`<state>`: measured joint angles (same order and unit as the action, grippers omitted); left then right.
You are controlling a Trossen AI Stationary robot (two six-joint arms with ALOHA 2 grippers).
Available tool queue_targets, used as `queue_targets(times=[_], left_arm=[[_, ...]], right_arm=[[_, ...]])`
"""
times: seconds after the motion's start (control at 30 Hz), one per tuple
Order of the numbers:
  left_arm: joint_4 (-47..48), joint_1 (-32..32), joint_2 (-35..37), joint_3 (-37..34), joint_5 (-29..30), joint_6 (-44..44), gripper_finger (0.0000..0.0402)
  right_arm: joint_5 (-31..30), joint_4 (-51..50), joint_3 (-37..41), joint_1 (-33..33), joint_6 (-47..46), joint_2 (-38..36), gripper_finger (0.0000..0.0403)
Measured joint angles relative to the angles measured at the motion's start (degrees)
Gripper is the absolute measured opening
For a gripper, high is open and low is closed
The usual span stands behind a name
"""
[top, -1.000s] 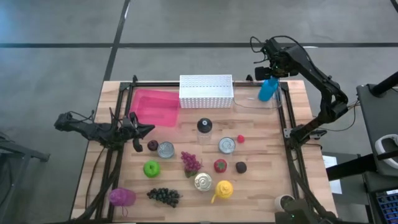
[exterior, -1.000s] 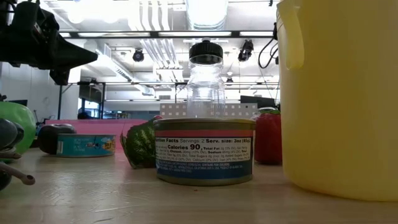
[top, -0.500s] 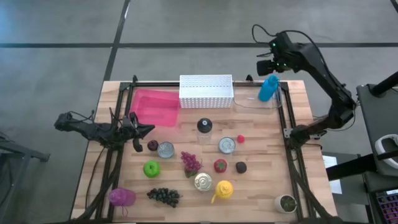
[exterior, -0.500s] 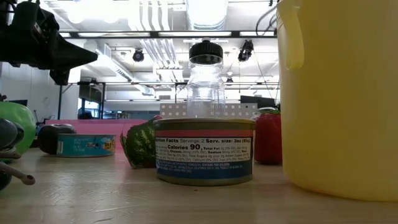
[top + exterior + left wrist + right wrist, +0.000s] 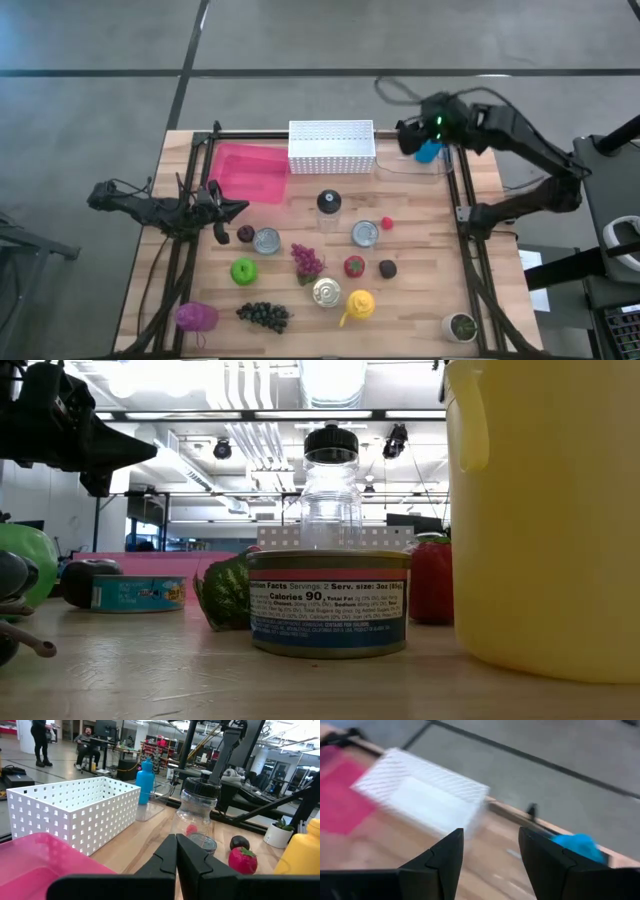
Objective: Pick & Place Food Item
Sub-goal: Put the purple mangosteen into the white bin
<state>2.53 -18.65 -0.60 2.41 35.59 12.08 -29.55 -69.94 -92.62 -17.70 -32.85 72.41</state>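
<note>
Food items lie spread over the wooden table (image 5: 420, 215): a green apple (image 5: 243, 270), purple grapes (image 5: 307, 260), dark grapes (image 5: 264, 315), a red strawberry (image 5: 354, 266) and two dark plums (image 5: 246, 233) (image 5: 387, 268). My right gripper (image 5: 408, 137) hovers open above the far right of the table, between the white basket (image 5: 332, 146) and a blue bottle (image 5: 431, 152); nothing is between its fingers (image 5: 445, 862). My left gripper (image 5: 236, 210) waits shut at the left, beside the pink tray (image 5: 248, 172), holding nothing.
Three cans (image 5: 266, 240) (image 5: 365, 233) (image 5: 327, 292), a clear jar with a black lid (image 5: 328, 203), a yellow pitcher (image 5: 358, 304) and a purple object (image 5: 196, 317) stand among the food. The blue bottle stands in a clear tray (image 5: 410, 168) at the far right.
My right gripper has swung from above the blue bottle toward the table's left, toward the white basket, turning as it went. The bottle has stayed in the clear tray.
</note>
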Motion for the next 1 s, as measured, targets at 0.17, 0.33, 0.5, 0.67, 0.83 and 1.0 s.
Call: queue_targets(times=[0.17, 0.33, 0.5, 0.67, 0.83, 1.0], left_arm=[[0.0, 0.0, 0.0, 0.0, 0.0, 0.0, 0.0006], [0.0, 0.0, 0.0, 0.0, 0.0, 0.0, 0.0006], [0.0, 0.1, 0.0, 0.0, 0.0, 0.0, 0.0006], [-0.8, 0.1, 0.0, -0.1, -0.4, 4.4, 0.0006], [-1.5, 0.1, 0.0, 1.9, -6.8, 3.0, 0.0006], [-1.7, 0.0, 0.0, 5.9, -11.2, 0.7, 0.0006]], right_arm=[[-2.8, 3.0, 0.0, 11.5, -0.2, 1.7, 0.0183], [-6.1, 8.3, 0.0, 20.6, -0.5, 4.1, 0.0175], [-7.2, 10.5, 0.0, 26.3, -0.8, 6.4, 0.015], [-9.4, 12.6, 0.0, 30.8, -1.2, 9.1, 0.0115], [-9.7, 13.4, 0.1, 34.8, -1.1, 10.8, 0.0084], [-12.3, 13.6, 0.1, 39.4, -1.3, 10.8, 0.0063]])
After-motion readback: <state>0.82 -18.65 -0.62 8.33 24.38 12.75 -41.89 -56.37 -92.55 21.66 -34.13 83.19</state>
